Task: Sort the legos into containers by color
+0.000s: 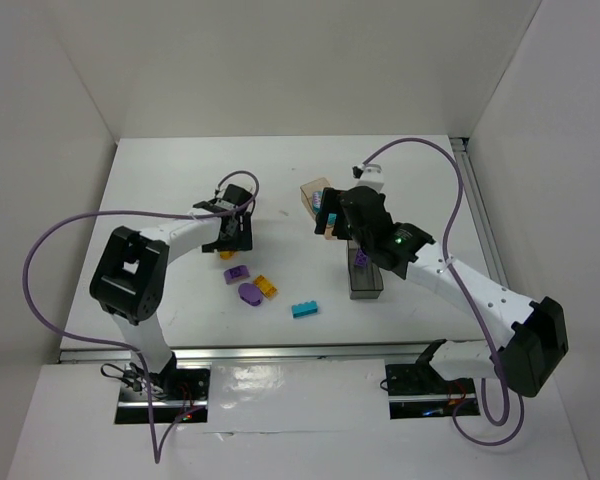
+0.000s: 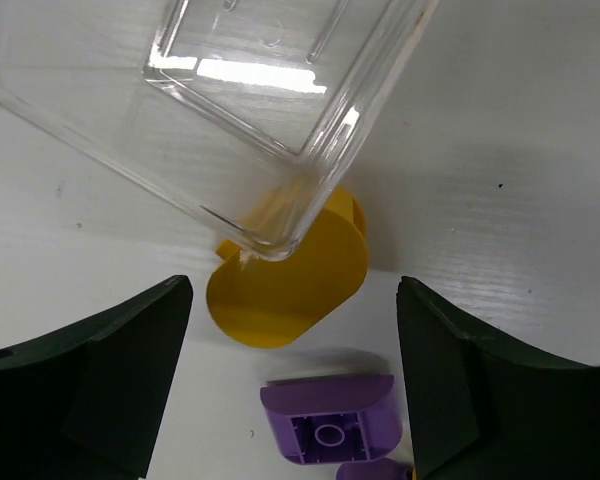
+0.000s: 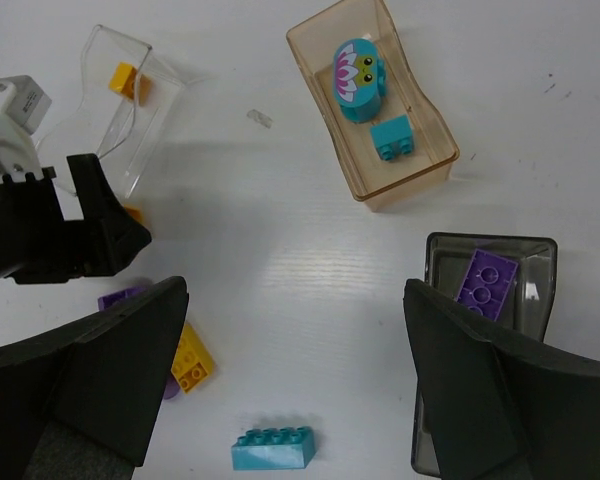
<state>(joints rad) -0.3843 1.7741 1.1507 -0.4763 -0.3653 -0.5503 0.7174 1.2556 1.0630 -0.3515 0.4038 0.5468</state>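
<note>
My left gripper [image 1: 232, 240] is open and low over the table, its fingers [image 2: 90, 380] either side of a yellow rounded lego [image 2: 285, 285] that touches the corner of the clear tub [image 2: 230, 100]. A purple lego [image 2: 330, 425] lies just nearer. My right gripper [image 1: 338, 222] is open, empty and high above the table. In its view the tan tub [image 3: 318, 110] holds two cyan legos [image 3: 358, 78]. The dark grey tub [image 3: 490, 240] holds a purple lego [image 3: 488, 280]. The clear tub [image 3: 100, 60] holds a small yellow lego [image 3: 125, 78].
Loose on the table in front of the arms lie a cyan brick [image 1: 304, 309], a yellow brick [image 1: 267, 286] and two purple pieces [image 1: 248, 293]. The tan tub [image 1: 310, 190] and dark tub [image 1: 365, 288] stand under the right arm. White walls enclose the table.
</note>
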